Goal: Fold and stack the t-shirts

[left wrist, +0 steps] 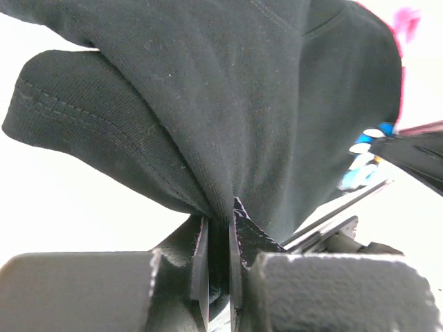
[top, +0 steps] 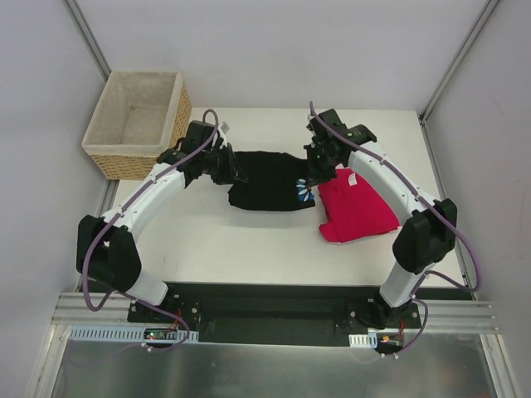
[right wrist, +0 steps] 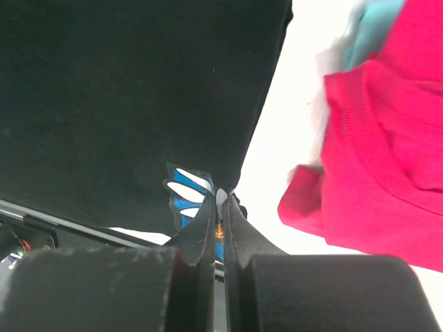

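Observation:
The black t-shirt (top: pixel 264 184) hangs between my grippers above mid-table, with its blue daisy print (top: pixel 305 192) showing at its right end. My left gripper (top: pixel 231 175) is shut on the shirt's left edge; in the left wrist view the gripper (left wrist: pixel 220 220) pinches a bunched fold of black cloth (left wrist: pixel 228 104). My right gripper (top: pixel 314 177) is shut on the right corner by the print; the right wrist view shows the gripper (right wrist: pixel 221 200) closed on black cloth (right wrist: pixel 124 90) with the print (right wrist: pixel 187 190) beside it. The pinkish-red t-shirt (top: pixel 357 211) lies folded just right of the black one (right wrist: pixel 387 159).
A wicker basket (top: pixel 137 124) with pale lining stands at the table's far-left corner, behind my left arm. The white table (top: pixel 249 249) is edged by side walls left and right. The arm bases sit on a black rail (top: pixel 265 303) at the near edge.

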`<state>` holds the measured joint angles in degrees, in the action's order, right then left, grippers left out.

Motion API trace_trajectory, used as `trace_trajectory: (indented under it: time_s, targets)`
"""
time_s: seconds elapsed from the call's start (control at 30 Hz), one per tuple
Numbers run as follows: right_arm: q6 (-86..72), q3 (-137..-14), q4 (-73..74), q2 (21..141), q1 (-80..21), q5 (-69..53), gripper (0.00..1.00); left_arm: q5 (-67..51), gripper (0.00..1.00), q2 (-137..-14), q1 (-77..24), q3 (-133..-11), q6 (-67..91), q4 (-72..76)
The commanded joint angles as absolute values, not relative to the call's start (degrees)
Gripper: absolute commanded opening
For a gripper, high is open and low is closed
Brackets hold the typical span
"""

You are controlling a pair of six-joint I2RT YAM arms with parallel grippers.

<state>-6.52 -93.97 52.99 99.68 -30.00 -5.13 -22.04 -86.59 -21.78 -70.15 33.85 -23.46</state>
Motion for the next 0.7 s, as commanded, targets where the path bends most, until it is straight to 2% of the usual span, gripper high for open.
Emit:
trace_trajectory:
  time_s: [0.0,0.33,0.67]
  targets:
    - [-4.8,-97.3,56.5,96.9,-30.0,-1.5,0.01,-22.3,0.00,-83.5,-22.2,-74.4,32.2,-27.8]
    - [-1.6,-100.5,60.2,93.6,-26.9,4.9,0.00,-24.0,0.00,-86.0,-22.8,-80.8,32.8,-28.2]
    - [5.4,-96.2,61.9,87.7,-15.4,6.8,0.01,-25.5,0.00,-95.3,-27.9,-93.1,32.3,-28.2]
